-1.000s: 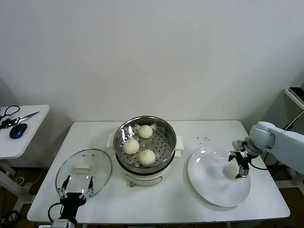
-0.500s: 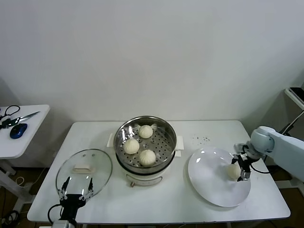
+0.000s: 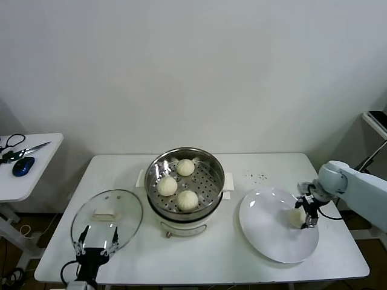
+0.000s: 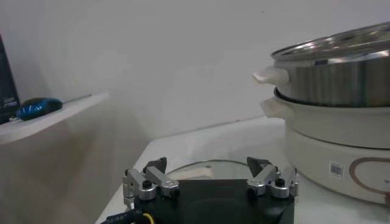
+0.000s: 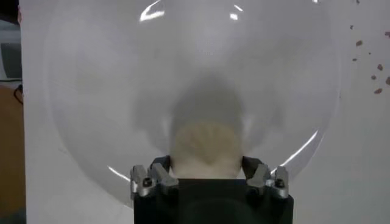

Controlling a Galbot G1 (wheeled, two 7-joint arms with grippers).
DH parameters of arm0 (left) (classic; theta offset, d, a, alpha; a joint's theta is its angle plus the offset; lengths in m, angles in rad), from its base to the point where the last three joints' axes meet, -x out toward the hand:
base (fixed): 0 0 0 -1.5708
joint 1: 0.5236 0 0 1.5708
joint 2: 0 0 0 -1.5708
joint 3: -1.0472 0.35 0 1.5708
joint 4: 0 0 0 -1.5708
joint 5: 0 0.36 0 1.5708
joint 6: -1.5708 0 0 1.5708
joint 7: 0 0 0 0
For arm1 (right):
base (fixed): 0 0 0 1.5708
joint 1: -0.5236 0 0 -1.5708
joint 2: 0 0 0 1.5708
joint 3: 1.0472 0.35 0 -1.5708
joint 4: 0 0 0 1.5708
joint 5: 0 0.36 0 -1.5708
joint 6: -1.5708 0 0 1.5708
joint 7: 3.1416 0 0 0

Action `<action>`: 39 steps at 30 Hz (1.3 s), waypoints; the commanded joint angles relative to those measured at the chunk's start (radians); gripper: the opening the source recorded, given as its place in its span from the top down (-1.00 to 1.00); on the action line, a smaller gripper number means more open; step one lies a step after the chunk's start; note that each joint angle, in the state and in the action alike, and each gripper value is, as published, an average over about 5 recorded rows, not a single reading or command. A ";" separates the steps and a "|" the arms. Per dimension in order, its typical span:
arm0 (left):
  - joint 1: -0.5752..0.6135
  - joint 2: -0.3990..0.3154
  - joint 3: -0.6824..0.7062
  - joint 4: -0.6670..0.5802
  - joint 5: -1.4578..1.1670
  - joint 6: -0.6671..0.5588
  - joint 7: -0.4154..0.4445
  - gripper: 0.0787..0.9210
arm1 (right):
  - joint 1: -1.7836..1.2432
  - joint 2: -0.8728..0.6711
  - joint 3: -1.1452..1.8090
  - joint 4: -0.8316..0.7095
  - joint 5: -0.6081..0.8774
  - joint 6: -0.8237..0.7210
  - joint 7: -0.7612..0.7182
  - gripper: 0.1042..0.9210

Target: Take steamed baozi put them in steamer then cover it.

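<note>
Three steamed baozi (image 3: 167, 185) lie in the steel steamer (image 3: 211, 166) on its cream base at the table's middle. The fourth baozi (image 3: 294, 219) lies on the white plate (image 3: 269, 232) at the right. My right gripper (image 3: 307, 211) is down over it, its fingers open on either side of the bun; the right wrist view shows the bun (image 5: 206, 143) between the fingers (image 5: 161, 170). The glass cover (image 3: 107, 217) lies flat at the front left. My left gripper (image 3: 95, 249) is open and empty at the cover's near edge (image 4: 195, 170), with the steamer (image 4: 341, 67) beyond.
A side table (image 3: 36, 175) at the left holds a blue mouse (image 3: 23, 165) and scissors (image 3: 27, 150). Dark crumbs (image 3: 257, 177) lie on the table behind the plate. The plate reaches close to the table's front right edge.
My right gripper has shifted slightly right and lowered around the baozi on the plate. The left arm and the cover have not moved.
</note>
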 commanded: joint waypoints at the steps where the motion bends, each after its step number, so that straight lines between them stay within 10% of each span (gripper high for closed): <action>1: 0.004 0.000 0.000 -0.003 -0.001 0.000 0.000 -0.77 | -0.001 0.005 0.007 -0.009 -0.002 0.002 0.003 -0.49; 16: 0.010 0.009 0.013 -0.023 0.001 0.003 0.002 -0.77 | 0.442 0.051 -0.309 0.043 0.300 -0.040 0.035 -0.41; 39: 0.014 0.039 0.068 -0.041 0.002 -0.002 0.002 -0.77 | 0.856 0.541 -0.632 0.048 0.840 -0.130 0.121 -0.43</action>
